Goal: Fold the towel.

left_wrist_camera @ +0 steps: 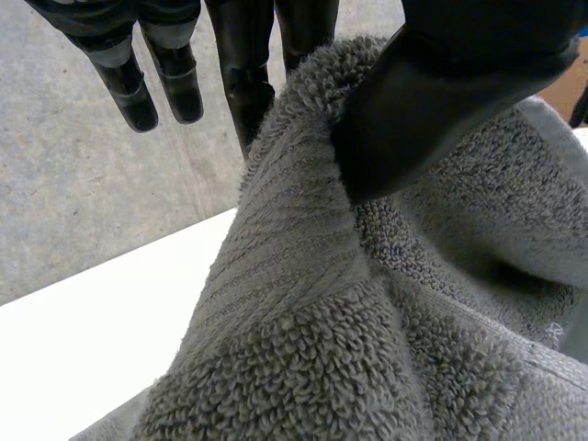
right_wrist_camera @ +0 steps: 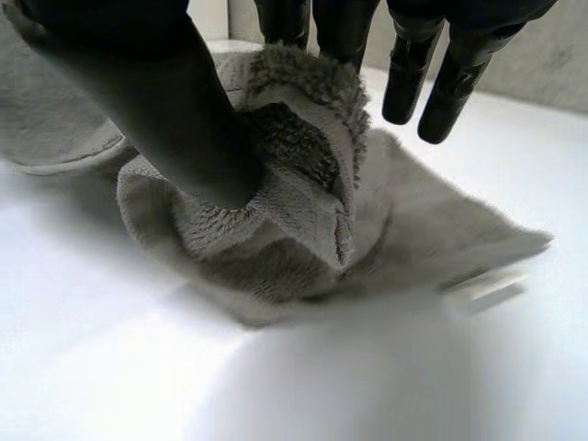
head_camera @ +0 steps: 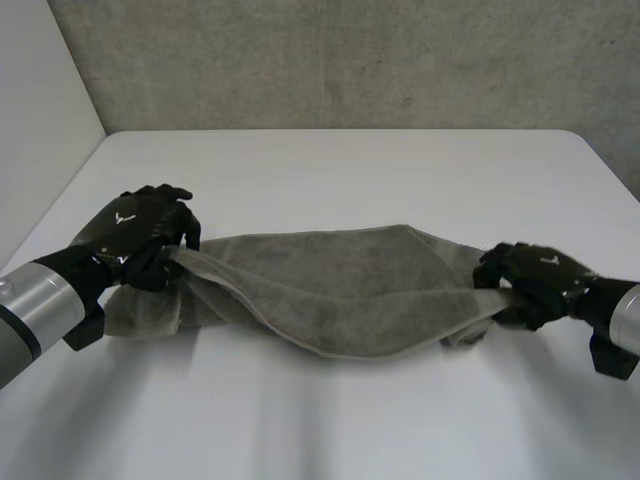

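Note:
A grey terry towel (head_camera: 330,290) lies bunched in a long band across the middle of the white table (head_camera: 330,170). My left hand (head_camera: 135,235) holds the towel's left end, slightly lifted. In the left wrist view its thumb (left_wrist_camera: 432,101) pinches a fold of the towel (left_wrist_camera: 303,312) against the fingers (left_wrist_camera: 243,64). My right hand (head_camera: 530,280) is at the towel's right end, low over the table. In the right wrist view its thumb (right_wrist_camera: 175,119) presses a fold of the towel (right_wrist_camera: 303,202) against the fingers (right_wrist_camera: 322,28).
A grey concrete wall (head_camera: 350,60) rises behind the table's far edge. Bare white tabletop stretches in front of the towel and behind it.

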Motion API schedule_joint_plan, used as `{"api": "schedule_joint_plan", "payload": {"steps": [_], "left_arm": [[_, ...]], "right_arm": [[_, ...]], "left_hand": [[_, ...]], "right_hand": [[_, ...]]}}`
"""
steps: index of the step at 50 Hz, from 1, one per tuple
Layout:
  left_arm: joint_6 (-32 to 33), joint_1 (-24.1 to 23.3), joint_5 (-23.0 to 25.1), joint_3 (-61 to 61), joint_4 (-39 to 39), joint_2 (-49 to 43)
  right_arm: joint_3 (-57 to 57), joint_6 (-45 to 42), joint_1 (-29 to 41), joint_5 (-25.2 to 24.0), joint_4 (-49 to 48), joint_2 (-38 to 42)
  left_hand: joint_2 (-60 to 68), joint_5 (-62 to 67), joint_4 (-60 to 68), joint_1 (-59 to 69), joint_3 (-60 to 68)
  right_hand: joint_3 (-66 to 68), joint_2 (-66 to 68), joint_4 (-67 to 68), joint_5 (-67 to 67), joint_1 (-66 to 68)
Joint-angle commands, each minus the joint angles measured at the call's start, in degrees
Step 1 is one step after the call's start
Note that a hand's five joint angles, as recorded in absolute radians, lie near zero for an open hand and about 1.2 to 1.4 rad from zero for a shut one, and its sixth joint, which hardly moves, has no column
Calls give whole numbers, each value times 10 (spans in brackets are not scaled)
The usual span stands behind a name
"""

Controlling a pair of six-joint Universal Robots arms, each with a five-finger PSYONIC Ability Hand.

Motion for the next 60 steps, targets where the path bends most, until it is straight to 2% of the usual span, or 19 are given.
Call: {"api": "schedule_joint_plan", "payload": {"steps": [1,5,48,60], "left_arm": [[-1,1,1,-1,1,-2],[0,0,1,-6,2,-1],[0,-9,0,-17,2,8],[0,-9,0,-17,2,8]], "right_arm": [[14,1,5,-3,-1,16],[20,1,6,-3,-1,13],[35,61,19,-1,-32,-80],[37,121,25,16,-62,-84]], "left_hand": [[51,35,-34,58,-29],[51,35,-34,58,-29],[51,35,-34,58,-29],[51,35,-34,58,-29]], "right_hand": [[-25,-46,-44,-38,-39],[-25,-125,-44,-117,-118],[-25,-127,-44,-119,-120],[-25,-135,-44,-127,-128]]}}
